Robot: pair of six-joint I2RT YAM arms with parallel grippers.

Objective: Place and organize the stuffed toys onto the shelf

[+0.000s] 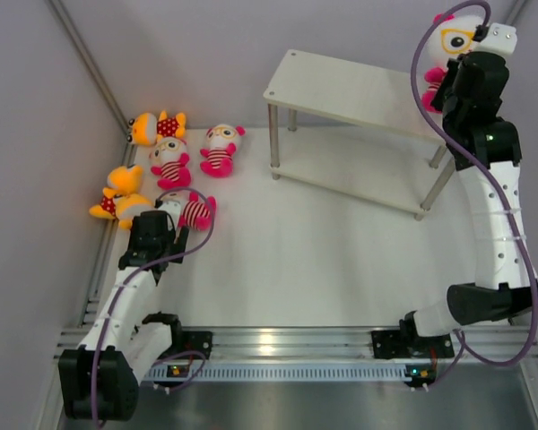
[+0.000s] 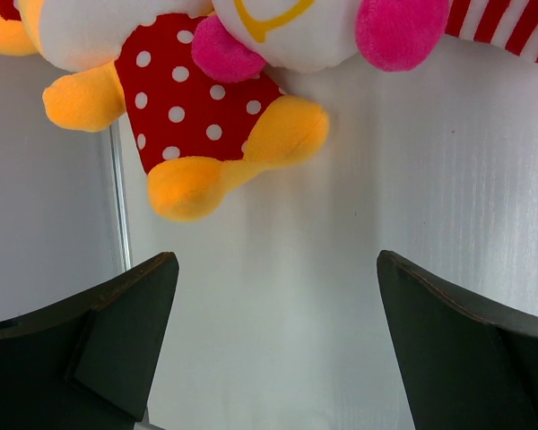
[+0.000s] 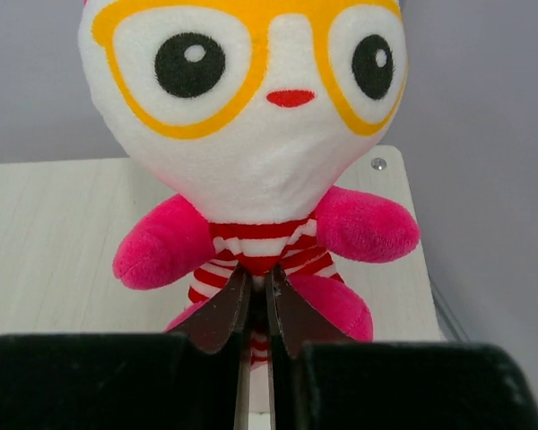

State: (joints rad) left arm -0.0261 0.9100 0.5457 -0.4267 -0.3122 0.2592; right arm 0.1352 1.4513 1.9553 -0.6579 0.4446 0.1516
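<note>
My right gripper (image 1: 446,79) (image 3: 258,278) is shut on the striped body of a pink stuffed toy (image 1: 453,40) (image 3: 251,134). The toy is held upright over the right end of the shelf's top board (image 1: 341,90) (image 3: 54,233). My left gripper (image 1: 161,222) (image 2: 276,269) is open and empty, low over the table. Just ahead of it lie an orange toy with a red dotted body (image 1: 118,195) (image 2: 197,107) and a pink striped toy (image 1: 194,210) (image 2: 314,27). Another orange toy (image 1: 152,125) and two pink toys (image 1: 170,161) (image 1: 220,148) lie at the far left.
The shelf's lower board (image 1: 359,170) sits on thin metal legs (image 1: 273,143). A metal frame rail (image 1: 94,67) (image 2: 121,197) runs along the table's left side, close to the toys. The wall is close behind the shelf.
</note>
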